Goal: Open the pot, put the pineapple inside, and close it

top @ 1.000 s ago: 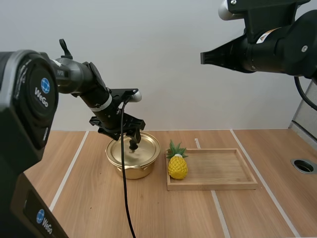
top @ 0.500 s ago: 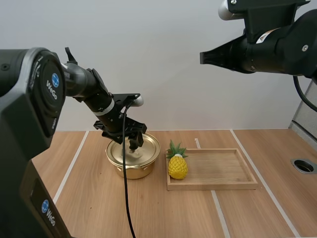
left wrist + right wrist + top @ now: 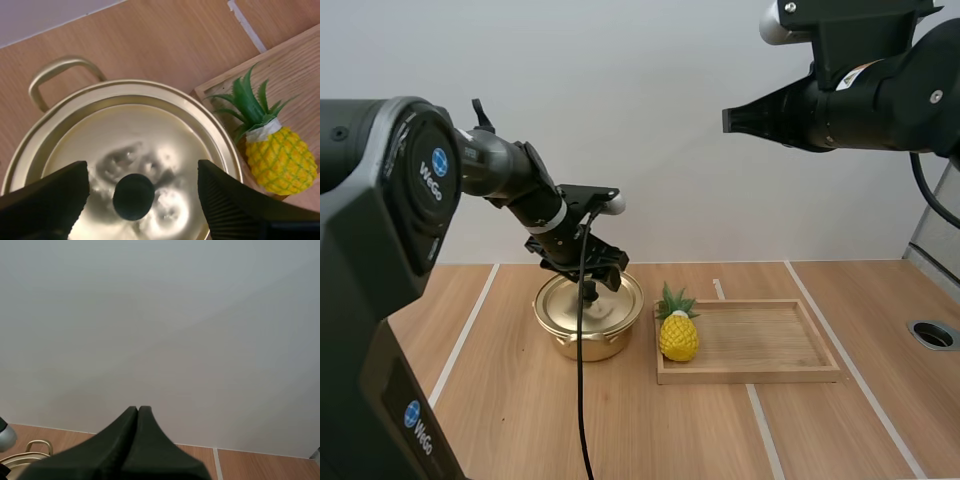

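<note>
Left wrist view looks straight down between the left jaws, which stand released and wide apart, ribbed inner faces turned to each other. Midway between them, touching neither, sits a small round matte black knob (image 3: 133, 196) at the centre of a shiny gold metal lid (image 3: 150, 125). The lid is a shallow dish with a raised rim, its polished face throwing blurred reflections. It is seated on a round gold metal pot (image 3: 582, 342) with curved loop handles.

Outside the jaws, to their right and just beside the pot's rim, lies the yellow toy pineapple (image 3: 280, 157). It is on its side and egg-shaped, its skin cut in a fine diamond pattern. A white band rings its top under a crown of stiff, pointed green leaves. It rests in the corner of a shallow rectangular pale wooden tray (image 3: 770, 345) nearest the pot. The tray has a low rim and visible grain.

High view shows pot and tray side by side on the light wood-grain counter (image 3: 650, 430). The right jaws are clenched on nothing, pressed together into one dark wedge, raised high and well apart from the pot and pineapple.
</note>
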`<action>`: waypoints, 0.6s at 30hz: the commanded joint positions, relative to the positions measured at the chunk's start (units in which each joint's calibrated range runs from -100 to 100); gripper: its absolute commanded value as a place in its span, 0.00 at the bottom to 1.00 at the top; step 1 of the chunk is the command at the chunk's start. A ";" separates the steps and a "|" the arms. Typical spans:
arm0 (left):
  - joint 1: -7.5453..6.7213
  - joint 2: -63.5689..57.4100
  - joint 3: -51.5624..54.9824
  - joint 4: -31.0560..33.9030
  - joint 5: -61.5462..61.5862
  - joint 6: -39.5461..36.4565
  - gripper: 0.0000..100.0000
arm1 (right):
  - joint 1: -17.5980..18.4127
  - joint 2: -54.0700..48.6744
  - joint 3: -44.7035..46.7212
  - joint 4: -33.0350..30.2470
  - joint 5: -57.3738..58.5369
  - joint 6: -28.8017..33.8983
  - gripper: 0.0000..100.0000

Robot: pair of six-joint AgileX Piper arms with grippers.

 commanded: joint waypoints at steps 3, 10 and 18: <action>-0.65 0.51 0.15 -0.77 -3.24 0.21 1.00 | -0.20 -0.45 -0.51 0.25 0.74 -0.30 0.00; -0.65 3.51 0.15 4.36 -3.54 -2.40 1.00 | -0.20 -0.45 -0.51 0.14 1.39 -0.30 0.00; -0.65 3.93 0.15 5.33 -2.37 -5.01 1.00 | -0.20 -0.45 -0.51 -0.22 1.39 -0.30 0.00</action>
